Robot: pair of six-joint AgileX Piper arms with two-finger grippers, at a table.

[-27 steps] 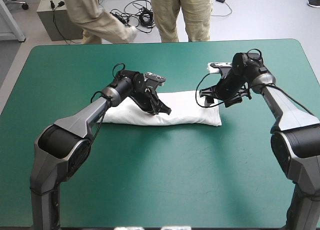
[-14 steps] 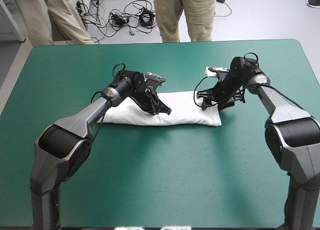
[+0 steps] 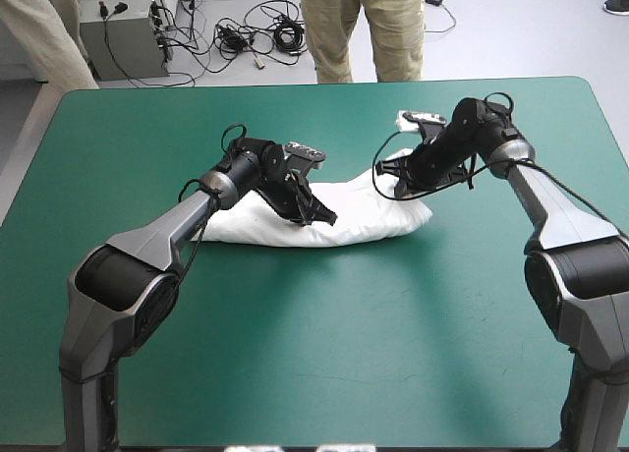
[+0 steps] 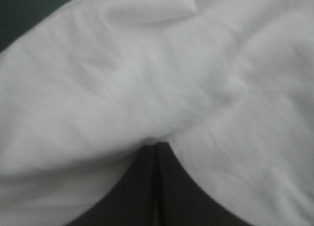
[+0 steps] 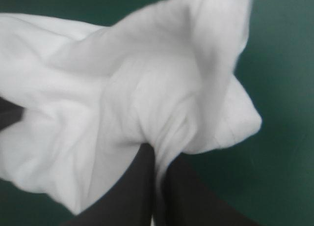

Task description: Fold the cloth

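At the high view's centre, the T-shirt [image 3: 359,221] lies on the teal-green cover [image 3: 314,354]. Its right end, flat just before, now rises pinched in the right gripper [image 3: 391,184], which suggests a crosswise fold is starting. The left gripper [image 3: 320,216] stays clamped on its middle.

The T-shirt [image 3: 359,218] lies crosswise on the tabletop [image 3: 314,354], a little beyond its middle. The left claw [image 3: 316,214] sits on the bundle's middle, while the right claw [image 3: 391,184] is at its right end, which is raised off the tabletop.
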